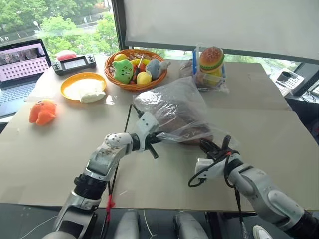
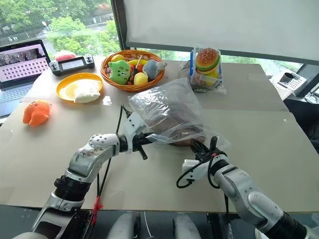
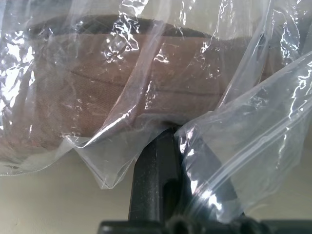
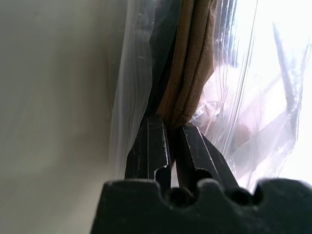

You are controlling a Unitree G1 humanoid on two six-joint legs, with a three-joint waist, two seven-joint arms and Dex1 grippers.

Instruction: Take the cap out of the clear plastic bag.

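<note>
Mid-pull: left gripper (image 1: 155, 140) pinched the bag (image 1: 169, 102) on the table, right gripper (image 4: 171, 127) clamped the cap (image 4: 187, 73) edge inside; next, I'd say, draw 'em apart.

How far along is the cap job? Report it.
Done: both claws are gripping. The left claw pinches the crinkly clear plastic bag; the right claw is shut on the edge of the soft brown fabric cap.
In hand: pulling them apart.
Left: the cap sits almost wholly inside the bag.
</note>
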